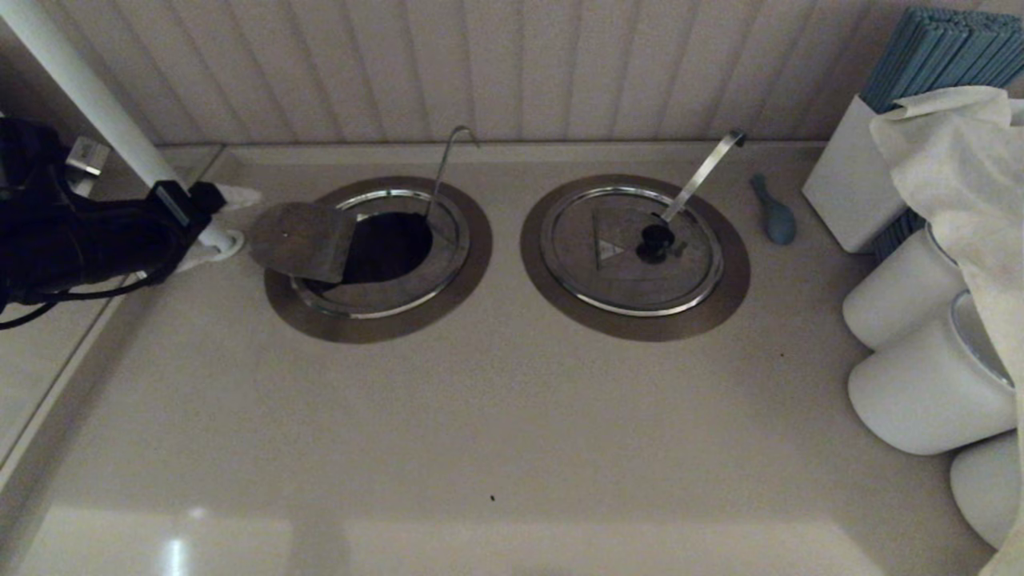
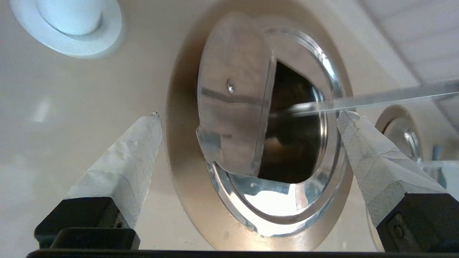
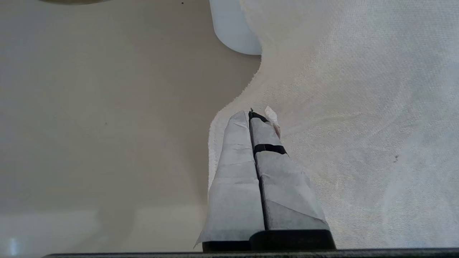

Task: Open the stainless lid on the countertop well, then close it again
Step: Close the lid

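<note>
The countertop well (image 1: 394, 244) is at the left, a dark hole ringed by a wide metal flange (image 1: 376, 326). A thin hooked handle (image 1: 442, 166) rises from it. The stainless lid's (image 1: 302, 240) half-flap is folded back over the left side, underside up, and its knob is hidden. My left gripper (image 1: 232, 208) hangs open just left of the flap, holding nothing. In the left wrist view the left gripper (image 2: 249, 114) frames the raised lid (image 2: 233, 107), the well (image 2: 294, 143) and the handle (image 2: 376, 98). My right gripper (image 3: 251, 114) is shut and empty over a cloth (image 3: 358, 107). It is out of the head view.
The twin lid (image 1: 632, 248), with a broad slanted handle (image 1: 704, 172), stays closed at the right. A blue object (image 1: 774, 212), a white box (image 1: 848, 184), white containers (image 1: 920, 376) and a draped cloth (image 1: 960, 160) fill the right side. A white post (image 1: 88, 88) stands behind my left arm.
</note>
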### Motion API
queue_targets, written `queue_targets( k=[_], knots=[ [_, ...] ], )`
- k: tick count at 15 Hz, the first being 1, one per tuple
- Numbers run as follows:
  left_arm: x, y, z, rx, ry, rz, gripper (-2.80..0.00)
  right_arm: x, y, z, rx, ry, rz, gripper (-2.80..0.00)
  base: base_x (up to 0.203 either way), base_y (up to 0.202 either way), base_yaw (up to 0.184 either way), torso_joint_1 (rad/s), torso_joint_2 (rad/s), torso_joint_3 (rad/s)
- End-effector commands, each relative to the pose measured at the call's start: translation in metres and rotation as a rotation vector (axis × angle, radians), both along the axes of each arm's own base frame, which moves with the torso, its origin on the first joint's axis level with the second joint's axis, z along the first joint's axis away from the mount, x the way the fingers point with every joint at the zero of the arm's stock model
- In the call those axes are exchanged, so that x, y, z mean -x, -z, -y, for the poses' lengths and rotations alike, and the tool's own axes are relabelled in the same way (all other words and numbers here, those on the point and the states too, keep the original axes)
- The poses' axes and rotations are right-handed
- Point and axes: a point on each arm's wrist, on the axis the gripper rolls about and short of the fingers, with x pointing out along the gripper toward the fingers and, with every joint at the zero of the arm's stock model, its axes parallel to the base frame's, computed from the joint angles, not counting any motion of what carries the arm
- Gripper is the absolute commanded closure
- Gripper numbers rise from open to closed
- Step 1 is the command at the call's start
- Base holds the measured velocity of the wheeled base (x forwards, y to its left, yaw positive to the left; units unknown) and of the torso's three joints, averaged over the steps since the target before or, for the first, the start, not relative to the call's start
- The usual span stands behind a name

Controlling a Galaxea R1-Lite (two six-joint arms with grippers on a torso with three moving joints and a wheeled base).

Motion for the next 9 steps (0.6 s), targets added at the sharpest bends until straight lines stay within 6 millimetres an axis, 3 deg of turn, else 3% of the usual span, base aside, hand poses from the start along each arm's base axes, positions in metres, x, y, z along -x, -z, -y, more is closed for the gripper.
queue_targets(
  k=[1,9],
  knots=[
    [-0.006,0.008,-0.003,0.008,-0.005,-0.021,-2.80,0.000,0.000,0.000,-0.001,-0.001,-0.001,0.00,0.000,0.000,0.000,0.000,0.00,0.000],
    [-0.015,0.021,-0.002,0.035,0.034,-0.058,-2.80,0.000,0.000,0.000,-0.001,0.000,-0.001,0.00,0.000,0.000,0.000,0.000,0.00,0.000]
  ],
)
